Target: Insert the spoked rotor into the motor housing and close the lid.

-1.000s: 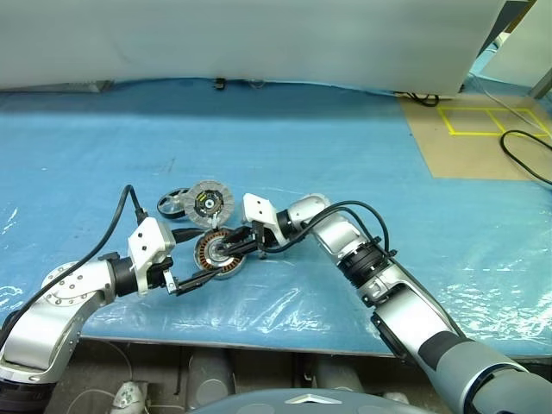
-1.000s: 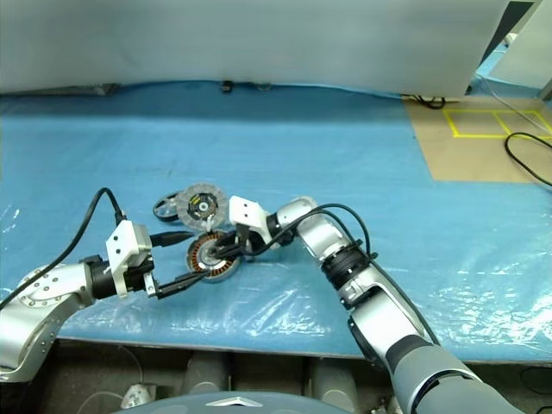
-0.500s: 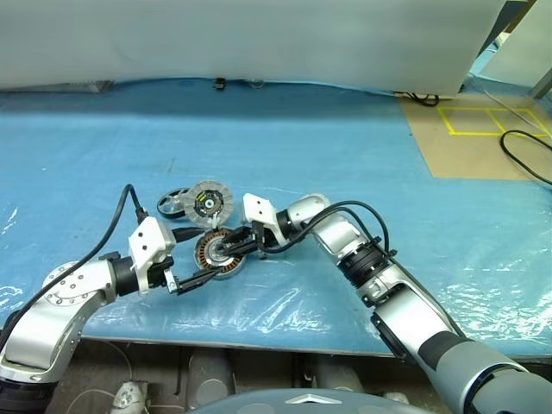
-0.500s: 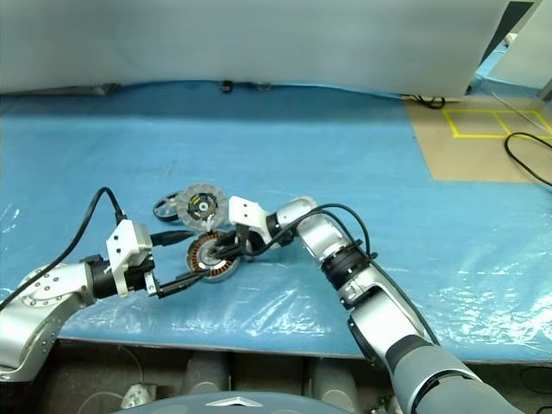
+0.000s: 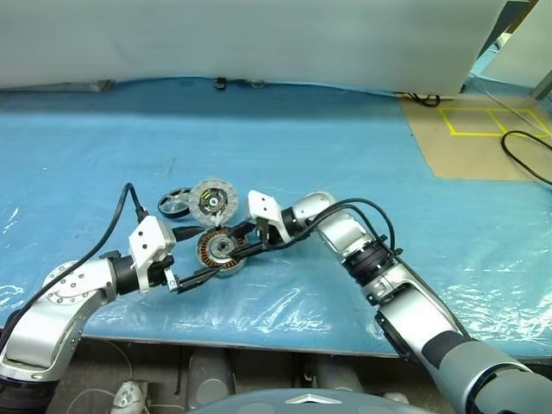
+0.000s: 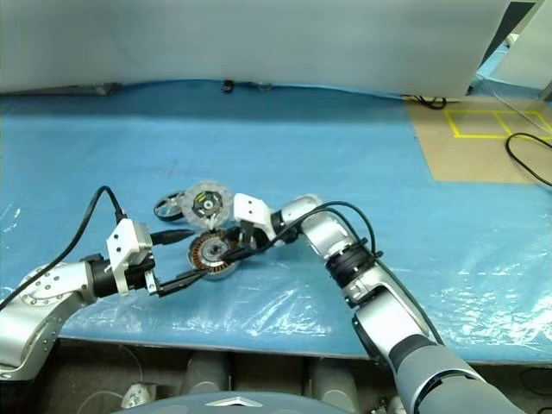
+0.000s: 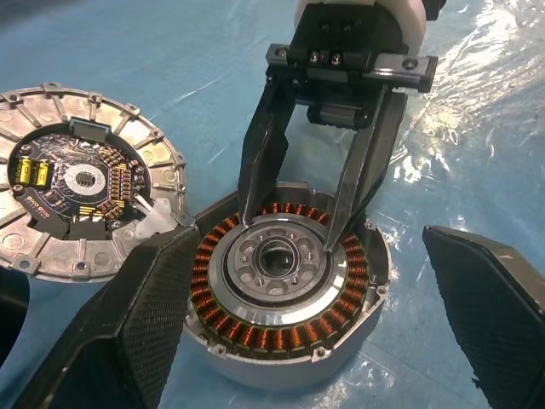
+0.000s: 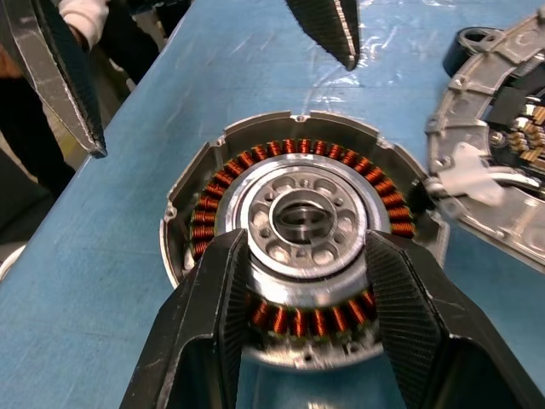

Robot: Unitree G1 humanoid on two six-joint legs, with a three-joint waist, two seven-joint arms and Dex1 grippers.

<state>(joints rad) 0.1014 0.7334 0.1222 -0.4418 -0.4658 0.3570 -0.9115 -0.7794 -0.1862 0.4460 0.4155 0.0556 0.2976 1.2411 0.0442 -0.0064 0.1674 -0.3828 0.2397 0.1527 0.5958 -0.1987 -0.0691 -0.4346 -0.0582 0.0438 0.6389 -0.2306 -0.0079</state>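
Blue plastic covers the counter [image 5: 362,164]. The left pincer [image 5: 191,256] is spread wide by the motor housing [image 5: 219,250]. The spoked rotor [image 5: 173,203] and lid [image 5: 212,197] lie just behind. The right pincer [image 7: 298,228], part spread, straddles the hub. Lift straight up. Lots of room to the right.

No lettering, label, brand or number could be read anywhere; the lid's [image 7: 81,183] circuit face showed yellow parts but no legible marking; the motor housing [image 7: 285,294] carried none either.
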